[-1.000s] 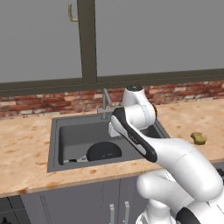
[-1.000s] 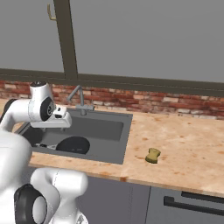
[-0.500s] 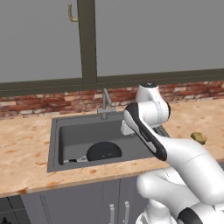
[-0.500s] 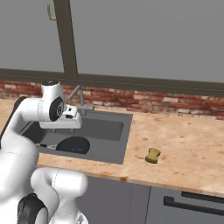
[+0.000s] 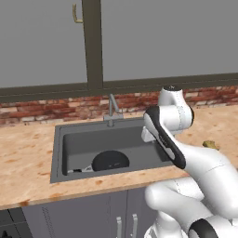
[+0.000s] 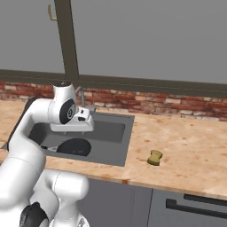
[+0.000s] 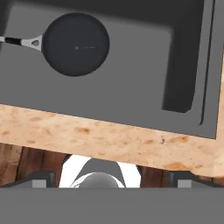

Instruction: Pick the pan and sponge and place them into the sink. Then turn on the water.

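Speckled tan stone surface point(image 6: 190, 150) runs along a red brick backsplash point(image 6: 177, 106) under dark grey window panes. Large dark grey rectangular sink point(image 5: 62, 158) is sunk into it, slim grey metal faucet point(image 5: 112, 109) at the back rim; no stream of water to be seen from the spout. Flat round black pan with a short grey handle point(image 5: 109, 161) already lies on the sink floor near the front wall; from the hand camera point(image 7: 75, 43) it sits flat, handle pointing to one side. Small yellow-olive sponge block point(image 6: 154, 157) lies out on the surface, well apart from the sink, on its right side. White arm reaches over the right part of the sink; pincer point(image 7: 111, 179) is spread wide and empty, tips at the bottom corners of the hand view, looking down over the sink rim.

Likely next: go for the sponge. Risks: it is small and low, so wide jaws may close askew and push it along the surface, or the tips may hit the stone. Swinging across, the arm could clip the faucet.
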### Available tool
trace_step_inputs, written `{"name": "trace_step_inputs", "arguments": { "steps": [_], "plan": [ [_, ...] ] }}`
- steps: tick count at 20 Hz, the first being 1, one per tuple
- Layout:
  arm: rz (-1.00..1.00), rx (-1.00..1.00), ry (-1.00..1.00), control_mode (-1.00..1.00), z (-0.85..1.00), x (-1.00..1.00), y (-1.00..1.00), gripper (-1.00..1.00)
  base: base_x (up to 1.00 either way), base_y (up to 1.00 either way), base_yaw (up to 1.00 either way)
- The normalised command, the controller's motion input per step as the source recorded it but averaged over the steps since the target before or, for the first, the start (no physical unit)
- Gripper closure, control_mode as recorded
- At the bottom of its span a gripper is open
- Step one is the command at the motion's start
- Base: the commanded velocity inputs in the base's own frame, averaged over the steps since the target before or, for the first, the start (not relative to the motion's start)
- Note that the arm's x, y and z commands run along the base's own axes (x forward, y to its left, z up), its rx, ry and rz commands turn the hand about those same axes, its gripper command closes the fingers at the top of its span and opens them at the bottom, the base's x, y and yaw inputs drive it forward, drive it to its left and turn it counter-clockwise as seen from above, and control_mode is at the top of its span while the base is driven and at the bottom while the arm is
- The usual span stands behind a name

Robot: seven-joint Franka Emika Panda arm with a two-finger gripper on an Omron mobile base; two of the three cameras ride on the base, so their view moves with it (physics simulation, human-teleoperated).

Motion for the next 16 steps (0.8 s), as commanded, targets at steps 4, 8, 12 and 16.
{"name": "trace_step_inputs", "arguments": {
  "steps": [4,8,12,16],
  "plan": [
    [-0.02,-0.03,0.00,-1.00,0.01,0.00,-0.45,-1.00,0.00,0.00,0.00],
    [-0.02,-0.02,0.00,-1.00,0.00,0.00,-0.45,-1.00,0.00,0.00,0.00],
    [-0.02,0.00,0.00,-1.00,0.04,0.00,-0.38,-1.00,0.00,0.00,0.00],
    [-0.06,0.00,0.00,-1.00,0.04,-0.01,-0.36,-1.00,0.00,0.00,0.00]
  ]
}}
